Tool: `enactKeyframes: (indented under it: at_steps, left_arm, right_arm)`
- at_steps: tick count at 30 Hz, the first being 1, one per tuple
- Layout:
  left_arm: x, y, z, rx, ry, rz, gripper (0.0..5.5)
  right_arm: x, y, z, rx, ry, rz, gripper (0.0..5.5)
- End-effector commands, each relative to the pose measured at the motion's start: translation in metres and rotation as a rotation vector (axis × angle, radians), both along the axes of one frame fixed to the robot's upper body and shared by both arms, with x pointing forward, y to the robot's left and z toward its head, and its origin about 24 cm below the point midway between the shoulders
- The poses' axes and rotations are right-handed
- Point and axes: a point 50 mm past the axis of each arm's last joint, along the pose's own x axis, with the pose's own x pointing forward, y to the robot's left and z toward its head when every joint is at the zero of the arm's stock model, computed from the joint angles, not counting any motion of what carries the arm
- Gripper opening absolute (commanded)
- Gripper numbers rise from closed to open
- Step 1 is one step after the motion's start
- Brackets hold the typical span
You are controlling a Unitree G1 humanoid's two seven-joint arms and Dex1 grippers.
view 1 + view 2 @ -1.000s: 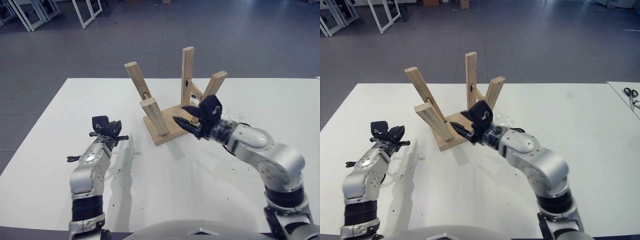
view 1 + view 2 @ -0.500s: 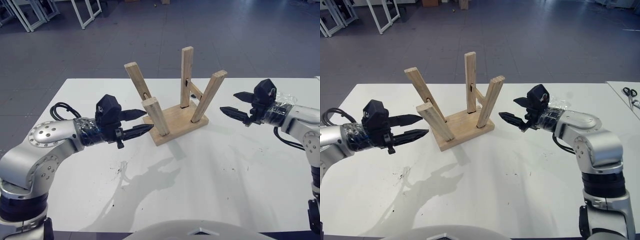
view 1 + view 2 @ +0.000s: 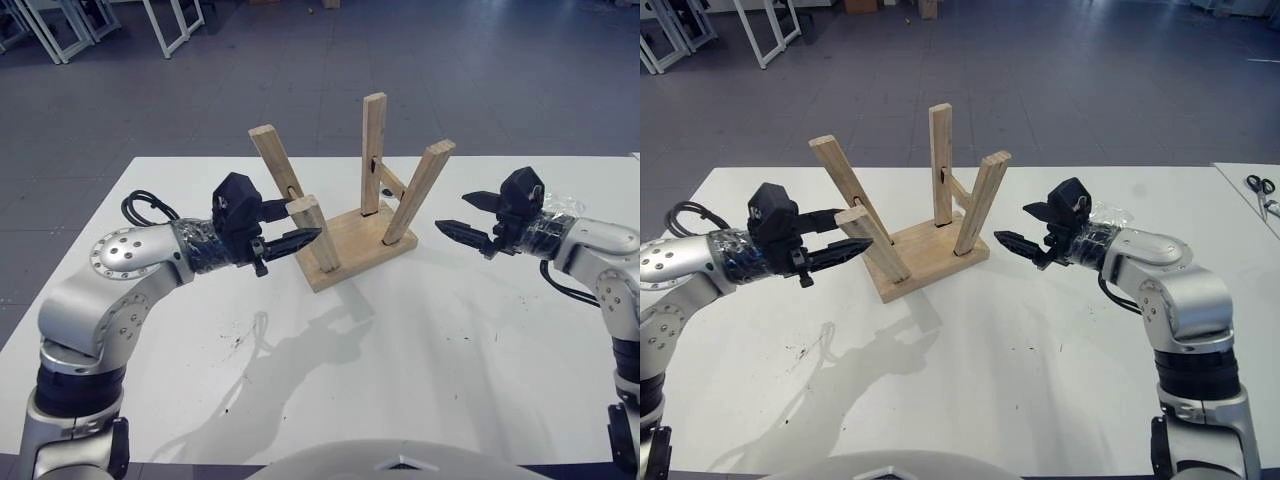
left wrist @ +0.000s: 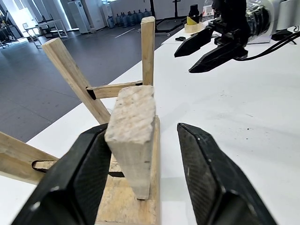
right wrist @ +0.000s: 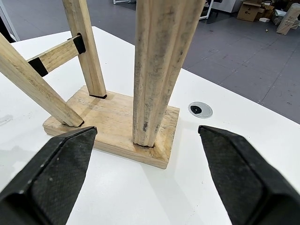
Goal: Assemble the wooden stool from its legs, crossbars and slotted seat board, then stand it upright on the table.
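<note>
On the table (image 3: 420,380), how is the stool (image 3: 355,240) being positioned rn?

Reply: it's being rested upside down, tbh. The seat board (image 3: 930,255) is being laid flat on the table and all four legs are being pointed up, with a crossbar (image 4: 112,89) being carried between two of the far ones.

OK, and what about the grippers?

Reply: the left gripper (image 3: 305,221) is being held level at the top of the nearest leg (image 3: 322,250). Its fingers (image 4: 79,178) are being held spread, one on each side of that leg. One is looking right up against the wood, the other is being held apart from it. The right gripper (image 3: 453,210) is being hovered near the right-hand leg (image 3: 418,195) without touching it. Its fingers (image 5: 61,173) are being held wide apart too.
</note>
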Motion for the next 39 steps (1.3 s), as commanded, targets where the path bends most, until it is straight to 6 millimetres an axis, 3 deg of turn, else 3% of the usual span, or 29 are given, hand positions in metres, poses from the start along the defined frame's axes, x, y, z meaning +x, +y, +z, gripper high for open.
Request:
enactKeyframes:
  at_steps: [1, 7, 11, 16, 23, 33, 36, 39]
  left_arm:
    - [0.013, -0.005, -0.008, -0.019, -0.023, 0.015, 1.96]
    - [0.002, 0.006, -0.011, -0.105, 0.071, -0.189, 1.1]
    - [0.004, 0.024, -0.006, -0.054, 0.118, -0.303, 1.1]
    - [0.01, 0.027, 0.005, -0.007, 0.108, -0.401, 1.1]
    - [0.01, 0.024, 0.007, -0.004, 0.114, -0.446, 1.09]
    - [0.008, 0.027, 0.013, -0.08, 0.186, -0.488, 1.09]
    - [-0.009, 0.028, 0.02, -0.188, 0.38, -0.579, 1.09]
    - [-0.033, 0.04, 0.026, -0.235, 0.67, -0.688, 1.09]
  right_arm:
    - [0.003, 0.0, -0.001, -0.032, -0.073, -0.012, 4.03]
    - [0.008, -0.023, 0.012, 0.094, -0.058, 0.104, 4.03]
    - [0.003, -0.018, 0.025, 0.12, -0.024, 0.268, 4.03]
    - [-0.005, -0.003, 0.045, 0.146, 0.015, 0.461, 4.03]
    - [0.009, 0.021, 0.035, 0.148, 0.038, 0.513, 4.03]
    - [-0.015, 0.026, 0.036, 0.362, 0.368, 0.679, 2.37]
    - [-0.033, 0.026, 0.045, 0.502, 0.553, 0.764, 1.89]
    - [-0.053, 0.02, 0.052, 0.585, 0.787, 0.852, 1.77]
